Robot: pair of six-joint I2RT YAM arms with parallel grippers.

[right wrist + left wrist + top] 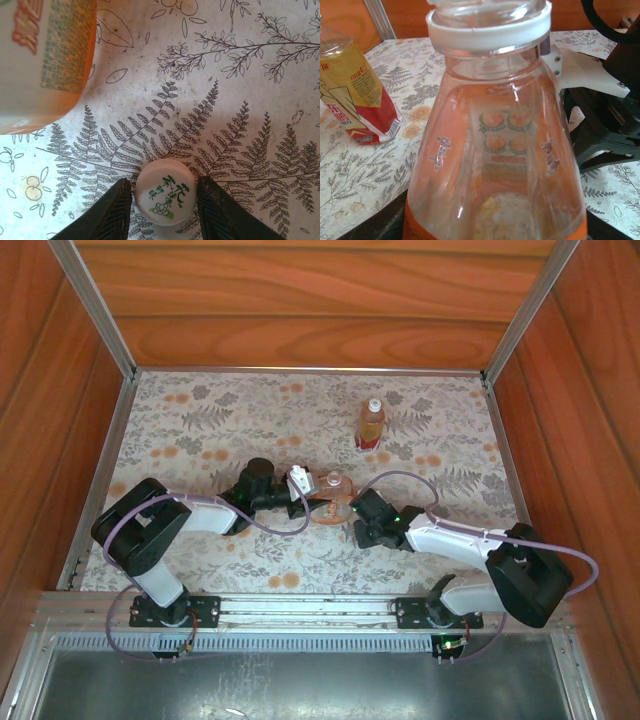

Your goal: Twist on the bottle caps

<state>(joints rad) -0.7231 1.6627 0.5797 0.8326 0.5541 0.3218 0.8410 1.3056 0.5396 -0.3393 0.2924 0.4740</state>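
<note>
My left gripper (310, 487) is shut on the wide bottle (335, 492) near the table's middle. In the left wrist view this clear bottle (492, 150) hides my fingers, and its white-ringed neck (490, 30) is open with no cap on it. A whitish bottle cap (165, 192) with green print lies flat on the cloth. My right gripper (165, 200) is part open around it, one black finger (112, 212) at each side. The slimmer bottle (372, 425) stands upright at the back right, also seen beside the wide one (352, 90).
A fern-and-flower patterned cloth (200, 430) covers the table, boxed in by wooden walls (300, 310) and metal rails. The wide bottle's orange base (45, 60) hangs just up and left of the cap. My right arm's black-and-white wrist (605, 110) sits close beside the held bottle.
</note>
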